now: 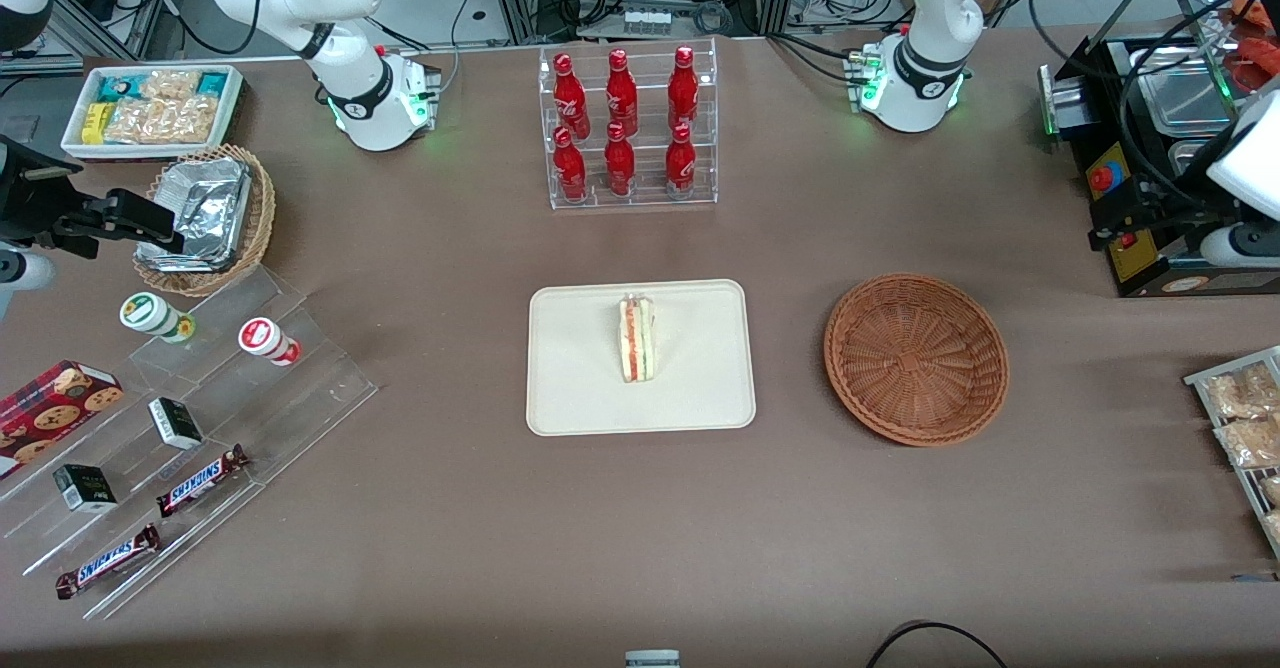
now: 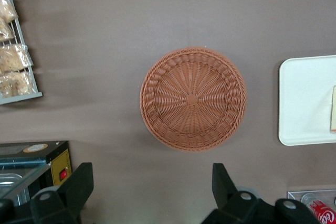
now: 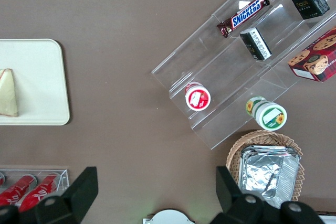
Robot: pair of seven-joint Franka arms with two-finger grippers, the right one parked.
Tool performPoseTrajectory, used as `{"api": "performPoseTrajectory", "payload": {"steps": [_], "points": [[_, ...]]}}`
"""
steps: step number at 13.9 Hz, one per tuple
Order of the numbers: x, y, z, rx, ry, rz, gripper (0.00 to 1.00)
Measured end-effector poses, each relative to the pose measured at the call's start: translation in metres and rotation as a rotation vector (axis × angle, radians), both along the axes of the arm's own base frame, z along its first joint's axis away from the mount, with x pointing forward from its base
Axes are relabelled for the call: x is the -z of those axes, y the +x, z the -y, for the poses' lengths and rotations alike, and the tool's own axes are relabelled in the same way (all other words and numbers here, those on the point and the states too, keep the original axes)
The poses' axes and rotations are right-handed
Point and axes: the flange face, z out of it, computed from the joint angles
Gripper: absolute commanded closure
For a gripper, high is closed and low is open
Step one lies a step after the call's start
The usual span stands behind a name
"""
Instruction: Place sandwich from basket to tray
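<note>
1. The sandwich [image 1: 637, 338] sits on the tray [image 1: 580, 378], near its middle and a little toward the rim farther from the front camera. Nothing touches it. It seems to rest on a narrow side with the filling stripe showing upward. My worry is that a knock to the table or tray would tip it flat or slide it toward the rim.

2. The rack of red bottles [image 1: 630, 128] stands farther from the front camera than the tray and well apart from it. I see little danger there unless the arm sweeps low across the middle of the table.

3. The basket [image 1: 915, 358] lies beside the tray, toward the working arm's end, and has nothing in it. The job looks done to me. Another reach down would only pinch wicker and could drag the basket into the tray.

4. The claw [image 2: 151, 167] hangs high above the table by the basket, the rim nearest it being the one farther from the front camera. Its fingers [image 2: 79, 182] are spread wide and hold nothing. It is safe as it stands.

5. The black box with a red button [image 1: 1120, 163] and the wire rack of snack packets [image 1: 1245, 418] crowd the working arm's end. A careless swing on the way to rest could clip either one.
</note>
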Motion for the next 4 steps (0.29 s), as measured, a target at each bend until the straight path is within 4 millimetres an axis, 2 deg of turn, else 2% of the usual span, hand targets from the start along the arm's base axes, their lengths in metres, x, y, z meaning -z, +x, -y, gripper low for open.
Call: {"api": "performPoseTrajectory", "payload": {"steps": [4], "points": [[0.0021, 0.006, -0.002, 0.0, 0.001, -0.001, 0.0]]}}
